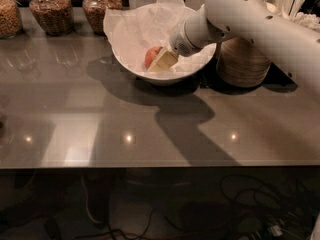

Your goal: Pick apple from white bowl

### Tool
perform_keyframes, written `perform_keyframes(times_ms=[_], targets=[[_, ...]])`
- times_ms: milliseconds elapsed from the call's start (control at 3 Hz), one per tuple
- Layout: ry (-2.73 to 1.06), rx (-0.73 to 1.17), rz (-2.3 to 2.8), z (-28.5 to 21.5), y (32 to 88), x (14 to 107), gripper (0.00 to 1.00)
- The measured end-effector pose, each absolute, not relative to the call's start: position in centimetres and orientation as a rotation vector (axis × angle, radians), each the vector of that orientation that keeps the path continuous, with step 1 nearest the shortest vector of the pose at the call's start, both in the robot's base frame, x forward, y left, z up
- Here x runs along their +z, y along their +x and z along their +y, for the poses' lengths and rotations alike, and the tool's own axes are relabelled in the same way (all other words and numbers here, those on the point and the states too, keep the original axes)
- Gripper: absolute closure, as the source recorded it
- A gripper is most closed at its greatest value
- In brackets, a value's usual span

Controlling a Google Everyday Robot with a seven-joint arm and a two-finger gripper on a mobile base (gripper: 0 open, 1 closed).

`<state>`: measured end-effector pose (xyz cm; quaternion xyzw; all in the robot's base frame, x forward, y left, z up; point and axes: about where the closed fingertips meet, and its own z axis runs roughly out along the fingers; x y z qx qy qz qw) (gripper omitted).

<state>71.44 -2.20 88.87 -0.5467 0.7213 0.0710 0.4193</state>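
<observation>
A small reddish-orange apple lies in the large white bowl, which is lined with crinkled white tissue paper and stands at the back of the grey table. My gripper reaches down into the bowl from the right at the end of the white arm. Its beige fingers lie against the apple's right side and hide part of it.
Three glass jars of brown grains stand at the back left. A stack of beige paper bowls stands just right of the white bowl, behind the arm. White utensils stick up at the back right. Cables lie on the floor below the table's front edge.
</observation>
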Motion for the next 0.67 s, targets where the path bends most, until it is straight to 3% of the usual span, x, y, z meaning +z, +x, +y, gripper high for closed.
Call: perform_keyframes(times_ms=[667], targets=[[-1.376, 0.207, 1.833, -1.48, 72.76, 86.65, 0.25]])
